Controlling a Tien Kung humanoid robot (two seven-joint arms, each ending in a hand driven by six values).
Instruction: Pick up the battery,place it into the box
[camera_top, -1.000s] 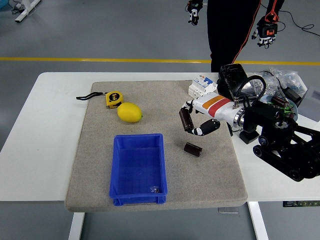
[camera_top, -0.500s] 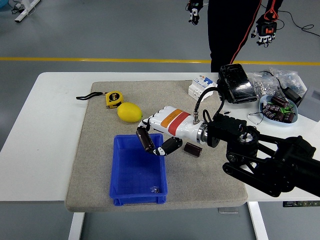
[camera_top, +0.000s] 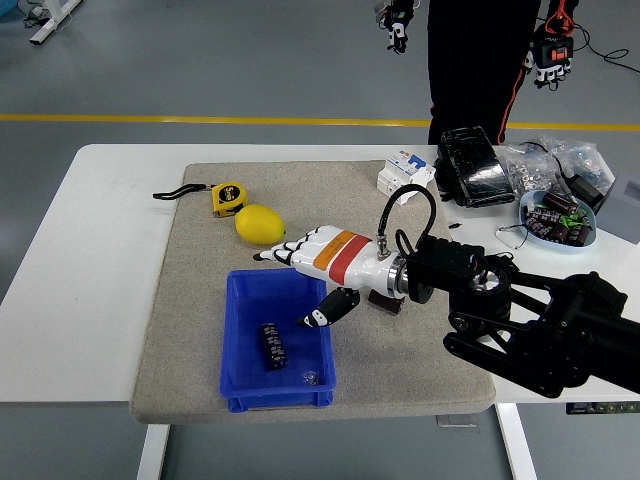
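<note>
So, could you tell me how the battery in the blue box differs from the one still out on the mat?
The battery in the box lies in full view on the floor of the blue box, its long axis running near to far. The battery on the mat sits outside the box on the grey mat, just right of it, mostly hidden behind the right hand, so its pose is unclear. Both are dark, and neither is held.
</note>
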